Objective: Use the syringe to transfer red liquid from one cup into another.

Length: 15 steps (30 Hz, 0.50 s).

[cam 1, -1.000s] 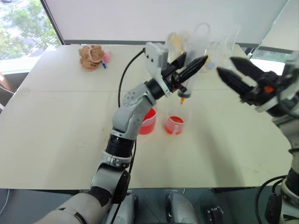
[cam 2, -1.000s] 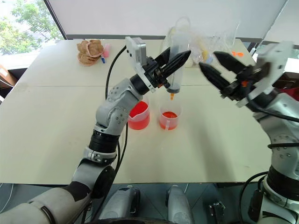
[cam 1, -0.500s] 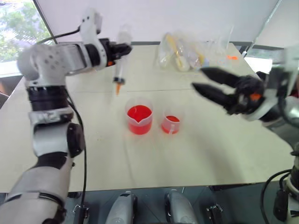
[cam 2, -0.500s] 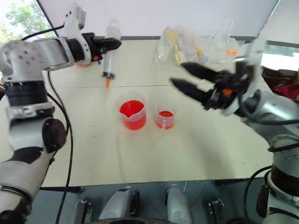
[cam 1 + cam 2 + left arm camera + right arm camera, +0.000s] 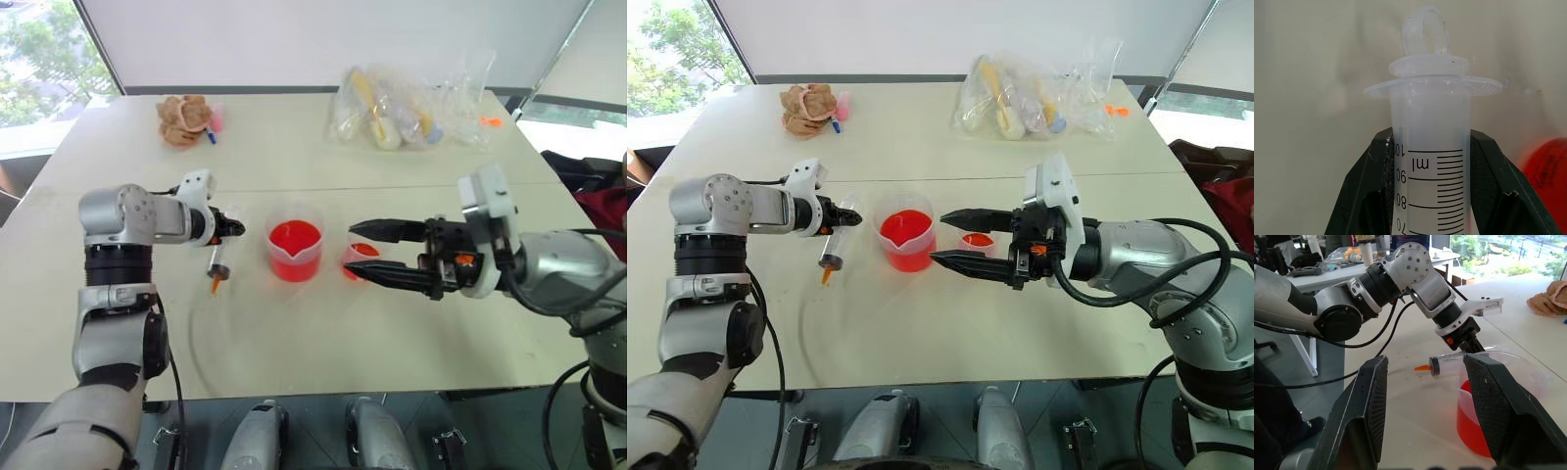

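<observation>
Left of the beaker [image 5: 905,235], the left pincer [image 5: 844,219] is clamped on the syringe [image 5: 833,251]
Right pincer [image 5: 955,238] hangs open beside the small cup [image 5: 977,243], above the bench [image 5: 950,323]

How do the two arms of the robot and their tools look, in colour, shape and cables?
Both arms are silver-grey metal segments with black joint rings. A black cable runs along the left arm and another loops by the right arm. Each wrist carries a white block. The left tool and right tool have black, tapering fingers.
</observation>
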Each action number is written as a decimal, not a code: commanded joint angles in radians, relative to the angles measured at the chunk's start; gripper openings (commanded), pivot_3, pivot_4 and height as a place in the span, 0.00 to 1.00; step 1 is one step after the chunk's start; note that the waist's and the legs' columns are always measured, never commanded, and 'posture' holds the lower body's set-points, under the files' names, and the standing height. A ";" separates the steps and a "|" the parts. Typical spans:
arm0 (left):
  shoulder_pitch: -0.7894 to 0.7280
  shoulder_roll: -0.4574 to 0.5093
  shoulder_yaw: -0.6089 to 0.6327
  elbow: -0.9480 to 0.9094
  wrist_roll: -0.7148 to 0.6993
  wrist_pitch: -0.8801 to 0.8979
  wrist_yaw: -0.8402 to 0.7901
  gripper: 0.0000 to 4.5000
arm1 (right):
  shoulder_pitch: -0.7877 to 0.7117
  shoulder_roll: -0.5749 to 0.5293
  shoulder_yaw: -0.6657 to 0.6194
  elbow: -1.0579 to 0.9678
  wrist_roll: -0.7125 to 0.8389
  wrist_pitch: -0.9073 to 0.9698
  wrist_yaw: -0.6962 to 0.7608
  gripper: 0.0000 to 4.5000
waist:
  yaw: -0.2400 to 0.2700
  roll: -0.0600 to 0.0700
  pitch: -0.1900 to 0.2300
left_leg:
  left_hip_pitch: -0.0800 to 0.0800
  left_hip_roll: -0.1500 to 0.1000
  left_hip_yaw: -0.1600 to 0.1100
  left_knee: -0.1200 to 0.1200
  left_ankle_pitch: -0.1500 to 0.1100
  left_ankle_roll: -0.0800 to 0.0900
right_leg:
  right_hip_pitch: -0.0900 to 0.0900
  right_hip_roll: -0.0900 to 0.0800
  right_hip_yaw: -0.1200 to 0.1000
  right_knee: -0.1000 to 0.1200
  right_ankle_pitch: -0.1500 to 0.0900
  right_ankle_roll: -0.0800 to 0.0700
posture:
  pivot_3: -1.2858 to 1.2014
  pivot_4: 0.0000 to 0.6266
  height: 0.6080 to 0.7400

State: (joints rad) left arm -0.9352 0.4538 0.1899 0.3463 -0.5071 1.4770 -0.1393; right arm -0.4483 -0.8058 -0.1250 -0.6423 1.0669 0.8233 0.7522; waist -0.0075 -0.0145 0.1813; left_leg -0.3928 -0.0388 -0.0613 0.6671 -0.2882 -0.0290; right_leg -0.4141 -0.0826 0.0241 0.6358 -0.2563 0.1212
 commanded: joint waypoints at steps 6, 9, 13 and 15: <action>-0.011 -0.013 0.007 -0.035 0.029 0.005 -0.042 0.96 | 0.014 -0.009 -0.015 -0.014 -0.012 -0.015 0.000 0.58 | -0.001 0.000 0.000 | 0.000 0.000 0.000 0.000 0.000 0.000 | 0.000 0.000 0.000 0.000 0.000 0.000 | 0.52 0.24 1.00; 0.003 0.003 -0.013 -0.064 0.058 -0.048 -0.046 0.98 | 0.026 -0.015 -0.022 -0.008 -0.026 -0.019 0.003 0.58 | -0.001 0.000 0.000 | 0.000 0.000 0.000 0.000 0.000 0.000 | 0.000 0.000 0.000 0.000 0.000 0.000 | 0.52 0.24 1.00; 0.100 0.051 -0.067 -0.236 0.187 -0.473 -0.066 0.98 | 0.061 -0.024 -0.109 0.061 -0.057 -0.039 -0.015 0.58 | -0.003 0.000 0.000 | 0.000 0.001 0.001 -0.001 0.000 -0.001 | -0.001 0.000 0.001 0.000 0.000 0.000 | 0.52 0.24 1.00; 0.151 0.039 0.009 -0.332 0.155 -0.602 -0.103 0.98 | 0.082 -0.020 -0.213 0.138 -0.047 -0.057 -0.033 0.58 | 0.002 0.000 0.000 | -0.001 0.001 0.001 -0.001 0.001 -0.001 | -0.002 -0.001 0.001 0.000 0.000 0.000 | 0.52 0.24 1.00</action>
State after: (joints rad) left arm -0.7780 0.4830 0.1461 0.1096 -0.3456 0.9898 -0.2155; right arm -0.3636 -0.8174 -0.2439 -0.5369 1.0139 0.7987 0.7321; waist -0.0053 -0.0148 0.1814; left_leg -0.3938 -0.0386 -0.0600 0.6662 -0.2876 -0.0305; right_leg -0.4158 -0.0864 0.0254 0.6351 -0.2559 0.1206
